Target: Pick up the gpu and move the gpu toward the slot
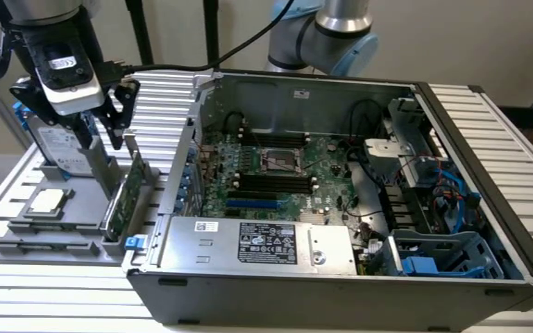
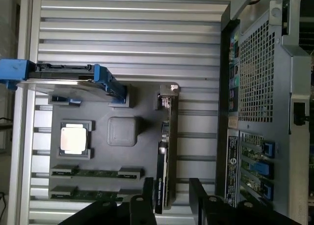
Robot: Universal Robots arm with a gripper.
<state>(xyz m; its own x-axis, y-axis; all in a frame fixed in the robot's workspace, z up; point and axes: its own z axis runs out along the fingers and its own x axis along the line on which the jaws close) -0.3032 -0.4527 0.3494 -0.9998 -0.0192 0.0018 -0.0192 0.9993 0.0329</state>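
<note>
Gripper [image 2: 169, 188] spread, one finger either side of the gpu [image 2: 165, 151]. The gpu stands on edge in the grey holder [image 1: 74, 208] beside the computer case [image 1: 341, 298]. Power supply label [image 1: 266, 243]: print unreadable.

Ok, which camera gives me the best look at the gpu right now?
The exterior view: the gpu stands on edge in the grey holder, its green face showing, just below the gripper. The wrist view shows it edge-on, a thin dark strip between the open fingers.
</note>
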